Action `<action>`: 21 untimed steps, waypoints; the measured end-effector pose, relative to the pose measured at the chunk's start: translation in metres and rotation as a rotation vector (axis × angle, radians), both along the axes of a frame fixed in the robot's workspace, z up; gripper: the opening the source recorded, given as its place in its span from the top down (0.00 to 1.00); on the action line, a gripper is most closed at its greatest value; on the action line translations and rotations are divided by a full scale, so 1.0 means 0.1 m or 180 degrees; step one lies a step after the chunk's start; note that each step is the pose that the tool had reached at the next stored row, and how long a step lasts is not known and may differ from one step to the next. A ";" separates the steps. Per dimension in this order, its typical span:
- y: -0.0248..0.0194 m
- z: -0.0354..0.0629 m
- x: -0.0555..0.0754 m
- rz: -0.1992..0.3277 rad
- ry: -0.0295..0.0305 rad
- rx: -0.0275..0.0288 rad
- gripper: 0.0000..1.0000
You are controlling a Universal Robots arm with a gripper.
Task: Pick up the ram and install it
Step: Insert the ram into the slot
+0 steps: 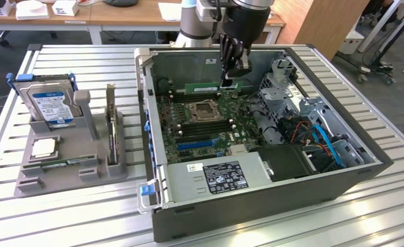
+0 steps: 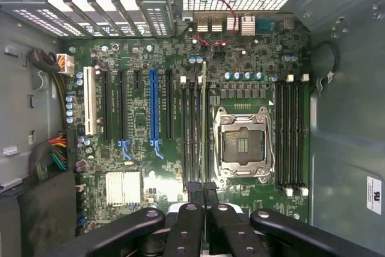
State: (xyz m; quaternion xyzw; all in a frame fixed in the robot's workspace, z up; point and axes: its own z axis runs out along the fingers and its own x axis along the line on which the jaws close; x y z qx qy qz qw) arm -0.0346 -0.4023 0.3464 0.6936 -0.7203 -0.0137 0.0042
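The ram (image 1: 203,88) is pinched at one end by the claw (image 1: 230,81) and held on edge, low over the motherboard (image 1: 202,121) inside the open computer case (image 1: 257,206), at the upper centre of the exterior view. Whether it is seated in a slot cannot be told. A white label is seen on the power supply (image 1: 219,177) and a blue-white one on the hard drive (image 1: 51,105), at the left on the bench (image 1: 65,216); their writing is too small to be read

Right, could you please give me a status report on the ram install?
Gripper shut on long thin green ram stick. Stick edge-down over black memory slots beside silver CPU socket; seating unclear. Nothing in the way.
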 end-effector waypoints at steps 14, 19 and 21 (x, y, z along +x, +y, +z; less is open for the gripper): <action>0.001 -0.246 0.00 0.0000 -0.0016 0.0000 0.88; 0.001 -0.326 0.00 0.0000 -0.0018 0.0000 0.88; 0.001 -0.352 0.00 0.0000 -0.0018 0.0000 0.88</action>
